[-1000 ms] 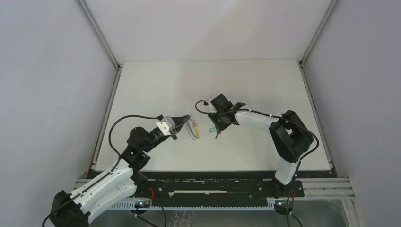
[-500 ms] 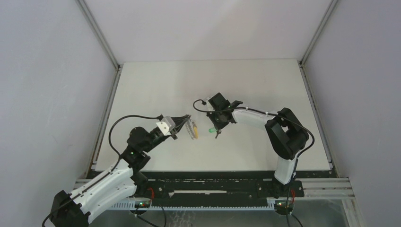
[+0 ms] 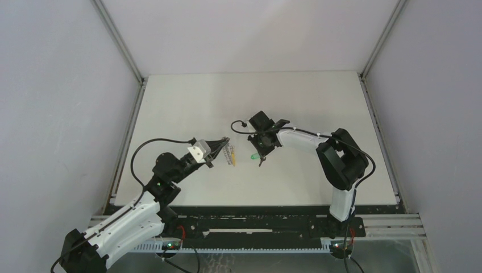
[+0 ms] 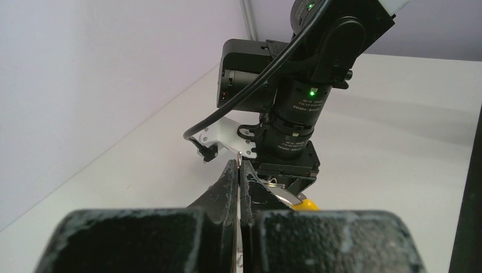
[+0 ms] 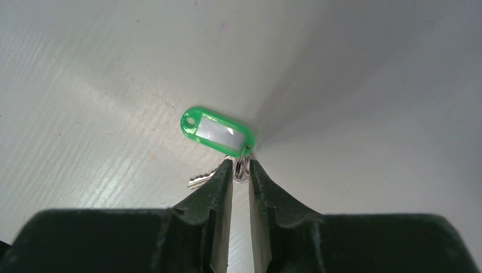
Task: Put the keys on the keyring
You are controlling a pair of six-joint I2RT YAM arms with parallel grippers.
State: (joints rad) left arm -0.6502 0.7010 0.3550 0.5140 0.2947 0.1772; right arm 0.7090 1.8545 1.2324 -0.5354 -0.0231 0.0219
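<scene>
Pinched the thin, beaded grey keyring [image 3: 228, 153] between the left gripper [image 4: 239, 170] fingers, pressed flat together, with the yellow key [image 3: 233, 161] just beside it. Bracketed the small wire loop of the green key [image 5: 219, 128] with the right gripper [image 5: 240, 170], barely parted; could not tell whether gripped. Showed a glossy oblong tag against the matte ribbed table [image 5: 369, 170].

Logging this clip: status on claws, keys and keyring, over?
Left claw shut on keyring, yellow key beside it. Right claw straddling green key ring, grip unconfirmed. Nothing in the way.

Left end effector [image 4: 239, 166] shut, right end effector [image 5: 241, 166] – barely parted
</scene>
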